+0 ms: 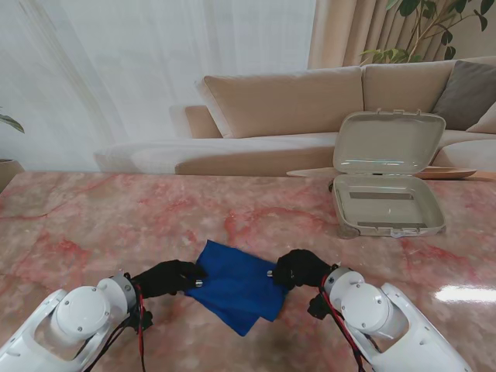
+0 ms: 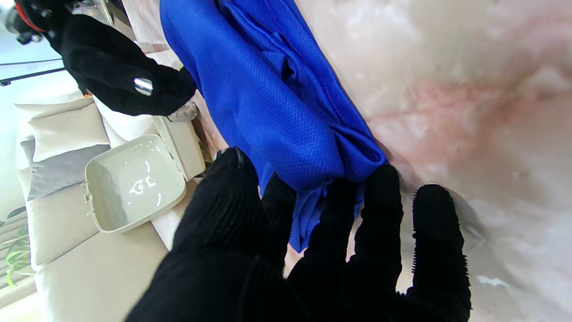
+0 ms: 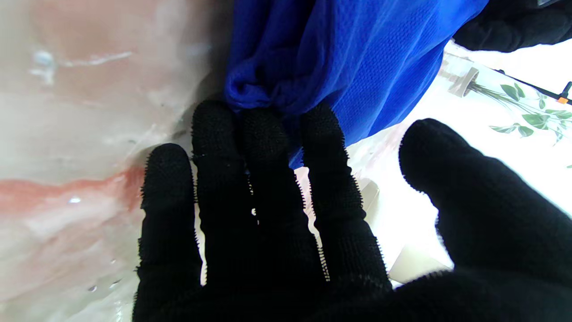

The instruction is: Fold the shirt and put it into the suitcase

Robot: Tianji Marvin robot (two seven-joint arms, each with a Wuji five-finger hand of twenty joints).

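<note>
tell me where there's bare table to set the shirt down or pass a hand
Bare marble table: the whole stretch left of the folded blue mesh shirt, and the strip between it and the open grey plastic suitcase. Crowded nearest me, where left hand and right hand flank it.

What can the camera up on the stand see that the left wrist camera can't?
Only the stand view shows the whole marble table and both white arms. Only the left wrist view shows the shirt's mesh weave and bunched edge right at the left hand's fingertips. Both show the blue shirt, the left hand, the right hand and the sofa.
</note>
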